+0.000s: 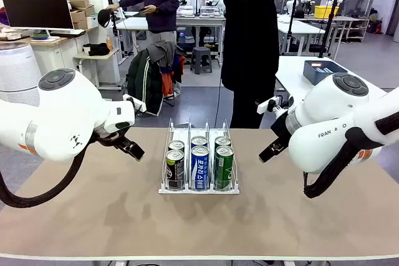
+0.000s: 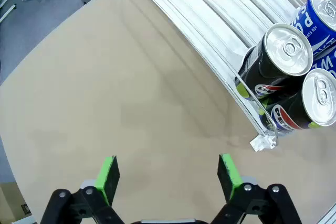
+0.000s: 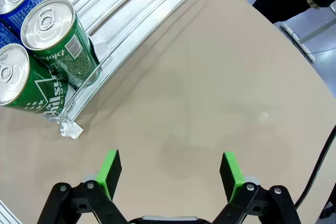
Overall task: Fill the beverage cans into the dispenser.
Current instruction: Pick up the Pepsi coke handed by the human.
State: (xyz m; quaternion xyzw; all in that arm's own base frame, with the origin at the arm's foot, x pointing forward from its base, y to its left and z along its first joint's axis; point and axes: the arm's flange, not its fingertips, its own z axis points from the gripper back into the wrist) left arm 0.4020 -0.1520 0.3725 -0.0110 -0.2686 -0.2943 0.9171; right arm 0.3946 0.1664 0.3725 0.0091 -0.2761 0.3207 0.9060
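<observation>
1. Left hand (image 2: 168, 170): released, just hanging there. The flat green pads on its black fingers are spread wide, with bare desk (image 2: 105, 103) between them.
2. Right hand (image 3: 170, 170): same deal, released and gripping nothing. Its pads are apart over the matte tan desk top.
3. The left wrist view gets right up on the dispenser (image 2: 210, 3), just off its left edge. You can see smooth white plastic rails running away from the camera and a thin clear-looking lip along the side. Two black cans (image 2: 281, 59) sit one behind the other in the dispenser's left lane, with shiny silver tops and pull tabs. A blue-and-white can (image 2: 320, 17) peeks in from the middle lane.
4. The right wrist view shows the dispenser's other edge instead. Two green cans (image 3: 55, 38) stand in its right lane, glossy, with white lettering and a barcode on the farther one.
5. The front view adds the whole layout, which neither wrist camera gives. The dispenser sits mid-desk with thin wire dividers arching up between three lanes. Each lane has two upright cans bunched at the dispenser's robot-side end: black left, blue-and-white middle, green right.
6. In that view each hand hovers on its own side of the dispenser, clear of it.
7. A person (image 1: 251, 42) in black stands just past the dispenser's far end.
</observation>
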